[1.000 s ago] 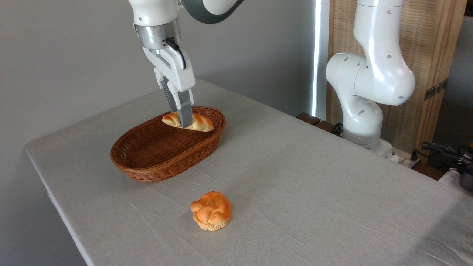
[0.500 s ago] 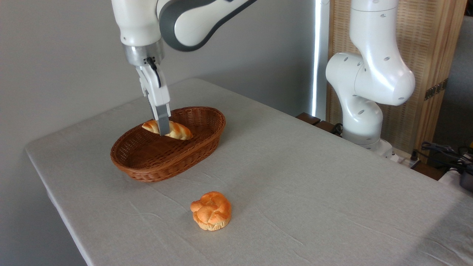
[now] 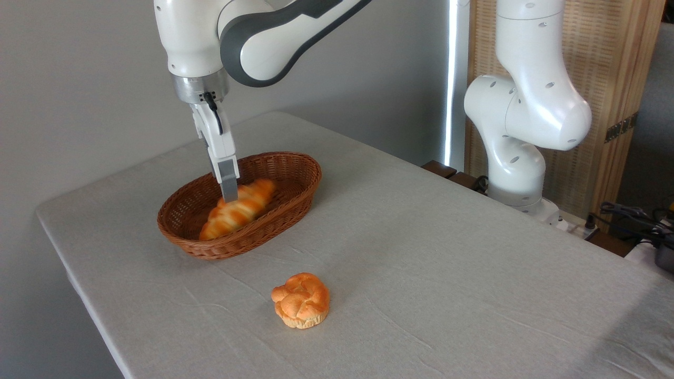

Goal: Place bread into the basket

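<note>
Where the bread point(image 3: 238, 208) lies now, inside the basket point(image 3: 287, 208), you can read the one relation that governs the coming move: the loaf sits directly below and partly in front of the gripper point(image 3: 228, 195), with its long axis running along the basket's own length, from the near-left end up toward the far-right end. Only one grey finger point(image 3: 227, 181) shows clearly, edge-on to the camera, and its tip overlaps the loaf's upper middle. The fingers have parted from the loaf; treat the grasp as released. Judge the loaf as resting on the woven floor, but note that its underside is hidden by the near wall.

Inspect the loaf: it is elongated and braided, golden-orange, with pale stripes between the twists. It appears whole and undeformed.

The basket is oval, shallow and reddish-brown. It stands on the table point(image 3: 421, 263) toward the far-left corner, well in from the left edge. The loaf occupies much of the basket's length.

A round knotted bun point(image 3: 300, 300) lies on the cloth near the front edge, well apart from the basket. Leave it where it is.

With the grip released, the likely next move is a straight lift, clear of the basket rim.
</note>
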Available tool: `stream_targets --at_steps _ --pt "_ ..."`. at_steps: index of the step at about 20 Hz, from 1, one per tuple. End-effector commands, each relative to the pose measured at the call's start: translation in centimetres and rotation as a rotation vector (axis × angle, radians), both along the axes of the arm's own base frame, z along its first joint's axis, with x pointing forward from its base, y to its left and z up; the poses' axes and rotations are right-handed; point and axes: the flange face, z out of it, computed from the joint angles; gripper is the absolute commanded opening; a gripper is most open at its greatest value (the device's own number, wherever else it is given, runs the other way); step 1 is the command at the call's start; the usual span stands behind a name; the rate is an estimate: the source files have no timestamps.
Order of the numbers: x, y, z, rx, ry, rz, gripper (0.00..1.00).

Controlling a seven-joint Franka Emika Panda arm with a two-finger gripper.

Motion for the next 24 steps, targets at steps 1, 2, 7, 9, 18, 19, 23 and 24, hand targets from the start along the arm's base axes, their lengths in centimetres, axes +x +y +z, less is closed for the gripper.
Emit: stream_targets --at_steps 1,2,7,9,18,19,23,24 --pt "0.6 0.3 0.7 -0.004 -0.019 0.066 1.00" --pt "0.7 0.7 1.0 -0.002 -0.023 0.078 1.00" --pt "2.1 6.5 5.8 0.017 -0.060 0.197 1.00" --pt "2.6 9.6 7.1 0.028 -0.048 0.249 1.00" --pt "3.8 18.2 6.4 0.131 -0.009 0.330 1.00" --pt "3.6 18.2 6.2 0.138 0.008 0.326 1.00" --pt "3.5 18.4 6.2 0.143 0.013 0.325 1.00" --pt "3.5 18.5 6.3 0.143 0.011 0.326 1.00"
